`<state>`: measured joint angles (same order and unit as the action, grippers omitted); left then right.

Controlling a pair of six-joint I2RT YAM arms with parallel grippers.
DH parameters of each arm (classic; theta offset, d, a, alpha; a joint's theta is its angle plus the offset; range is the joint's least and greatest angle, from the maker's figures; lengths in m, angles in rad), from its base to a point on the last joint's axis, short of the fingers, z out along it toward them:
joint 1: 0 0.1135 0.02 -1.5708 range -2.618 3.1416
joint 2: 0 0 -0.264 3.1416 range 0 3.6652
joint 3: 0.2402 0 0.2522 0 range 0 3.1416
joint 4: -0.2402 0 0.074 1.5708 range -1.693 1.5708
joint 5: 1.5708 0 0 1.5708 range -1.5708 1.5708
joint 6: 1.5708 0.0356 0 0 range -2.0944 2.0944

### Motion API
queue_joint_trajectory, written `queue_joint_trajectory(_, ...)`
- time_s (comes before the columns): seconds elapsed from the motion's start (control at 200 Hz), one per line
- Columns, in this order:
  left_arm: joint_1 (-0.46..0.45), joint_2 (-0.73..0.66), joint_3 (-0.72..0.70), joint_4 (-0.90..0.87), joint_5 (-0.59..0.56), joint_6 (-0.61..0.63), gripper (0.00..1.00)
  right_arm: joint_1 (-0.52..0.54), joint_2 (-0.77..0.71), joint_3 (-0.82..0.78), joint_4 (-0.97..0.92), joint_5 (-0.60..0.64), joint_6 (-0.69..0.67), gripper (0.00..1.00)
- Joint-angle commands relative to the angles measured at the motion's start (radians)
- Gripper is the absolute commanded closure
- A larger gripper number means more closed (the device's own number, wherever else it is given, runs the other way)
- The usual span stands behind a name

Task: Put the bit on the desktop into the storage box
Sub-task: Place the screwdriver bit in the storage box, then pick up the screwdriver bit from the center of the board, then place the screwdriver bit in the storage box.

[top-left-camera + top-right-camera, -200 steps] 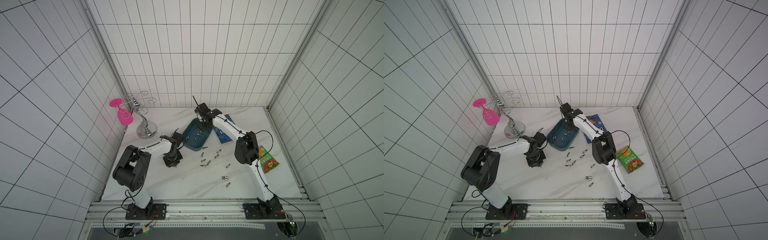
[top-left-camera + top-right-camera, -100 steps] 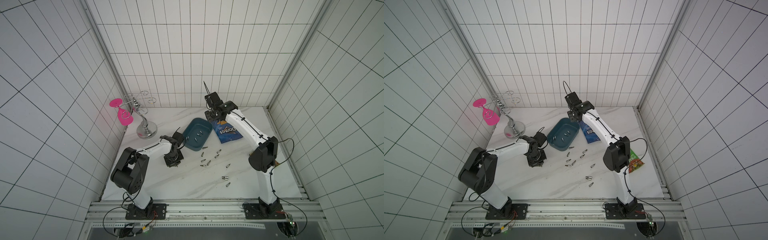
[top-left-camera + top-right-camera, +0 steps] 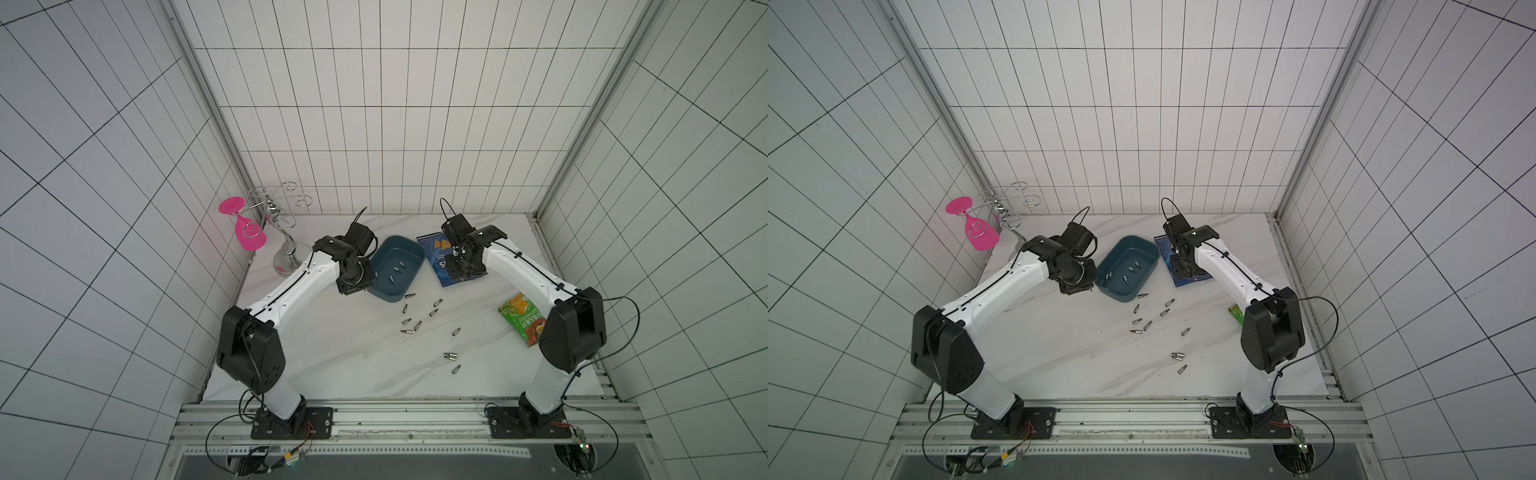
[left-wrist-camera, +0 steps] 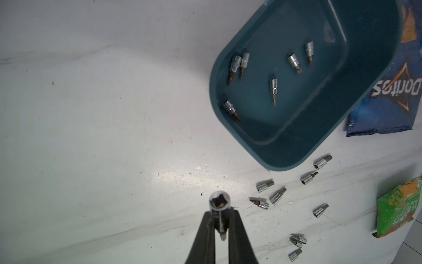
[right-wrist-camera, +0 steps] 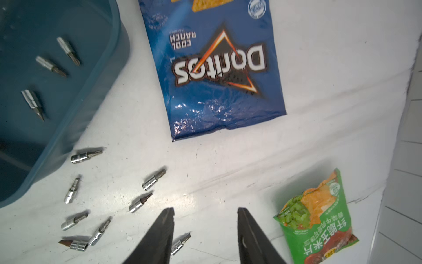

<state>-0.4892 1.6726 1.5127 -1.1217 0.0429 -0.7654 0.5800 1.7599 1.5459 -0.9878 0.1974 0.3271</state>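
Since that bit [image 4: 219, 203] looks like small, stiff, slick steel, left pincer [image 4: 220, 214] grips its barrel; right pincer [image 5: 205, 210] hangs spread, empty.

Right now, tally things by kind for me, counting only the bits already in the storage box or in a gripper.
Bits in the storage box: 6
Bit in the left gripper: 1
Snack bags: 2, Doritos bag and green bag
Storage box: 1
Pink glass: 1
Wire rack: 1
Total: 12
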Motion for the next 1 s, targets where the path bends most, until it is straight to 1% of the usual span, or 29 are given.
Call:
queue_joint_trajectory(0.0,-0.011,0.120,0.103,-0.024,0.004,0.081,1.00,0.002,-0.075,-0.078,0.019,-0.037,0.090,0.52)
queue_joint_trajectory(0.08,-0.015,0.197,0.188,-0.033,0.014,0.113,1.00,0.004,-0.110,-0.133,0.037,-0.061,0.127,0.52)
queue_joint_trajectory(0.23,-0.020,0.330,0.319,-0.035,0.041,0.171,1.00,0.005,-0.165,-0.229,0.053,-0.064,0.190,0.52)
queue_joint_trajectory(0.425,-0.019,0.462,0.407,-0.011,0.023,0.231,1.00,0.007,-0.232,-0.332,0.073,-0.078,0.246,0.52)
queue_joint_trajectory(0.57,-0.015,0.545,0.481,-0.021,0.015,0.263,1.00,0.006,-0.247,-0.385,0.076,-0.089,0.272,0.52)
queue_joint_trajectory(0.78,-0.006,0.624,0.521,-0.017,0.027,0.271,1.00,0.007,-0.258,-0.458,0.095,-0.108,0.302,0.52)
queue_joint_trajectory(0.995,-0.006,0.665,0.520,-0.007,0.031,0.272,1.00,0.009,-0.224,-0.492,0.142,-0.173,0.314,0.52)
